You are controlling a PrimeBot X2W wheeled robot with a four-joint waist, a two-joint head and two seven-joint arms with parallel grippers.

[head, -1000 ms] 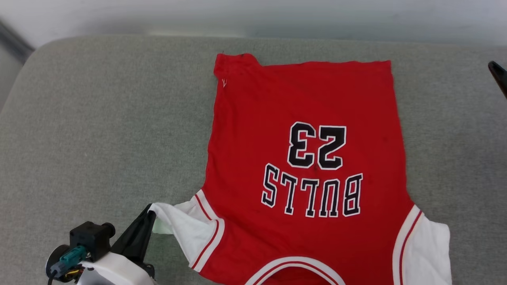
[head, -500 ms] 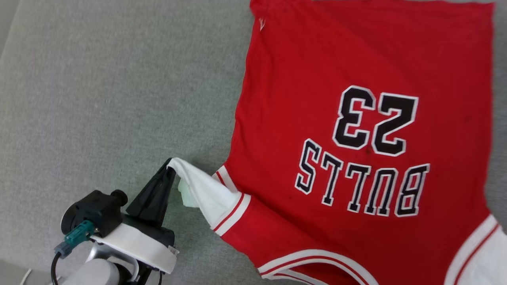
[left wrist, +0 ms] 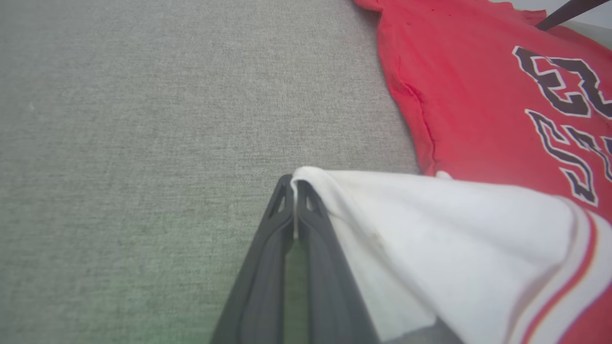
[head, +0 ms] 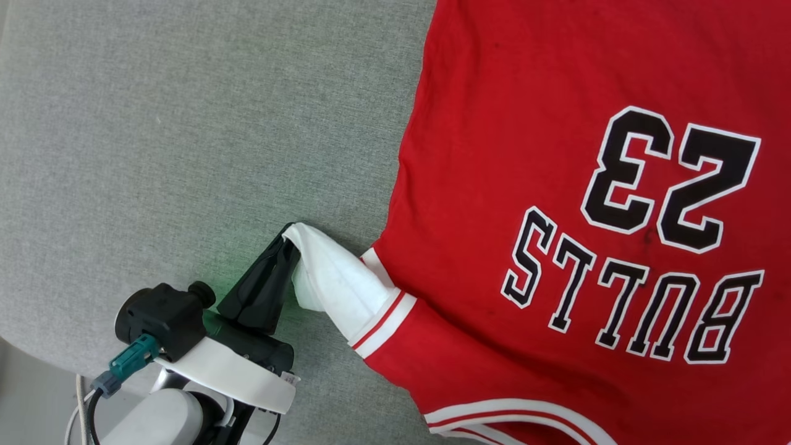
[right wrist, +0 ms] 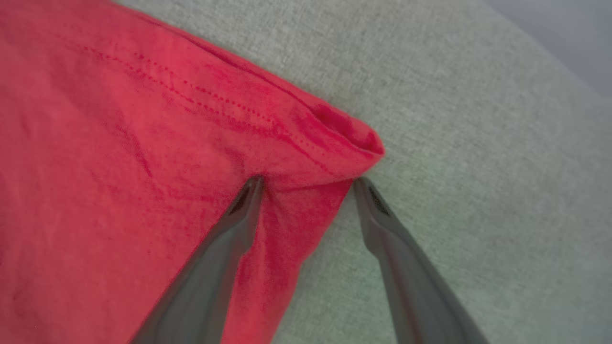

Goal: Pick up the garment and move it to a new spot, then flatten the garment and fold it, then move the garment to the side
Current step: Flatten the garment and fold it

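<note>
The garment [head: 525,185] is a red jersey with black block print, spread front up on a grey cushion, collar toward the near edge. My left gripper [head: 290,238] is shut on the tip of its white sleeve [head: 334,284], which is lifted into a peak off the cushion. In the left wrist view the sleeve [left wrist: 444,229] is pinched between the closed fingers of the left gripper [left wrist: 295,184]. In the right wrist view my right gripper [right wrist: 308,180] stands open, straddling a red hem corner [right wrist: 344,138] of the garment, one finger over the cloth and the other over bare cushion.
The grey cushion [head: 185,123] stretches wide to the left of the garment. Its rounded near edge [head: 37,355] lies beside my left arm, with pale floor beyond. A dark finger [left wrist: 566,10] pokes in at the top right of the left wrist view.
The head camera has swung down and left, so the jersey fills the right side. My left gripper keeps its hold on the sleeve tip, which has come down a little and bunched into a narrower peak.
</note>
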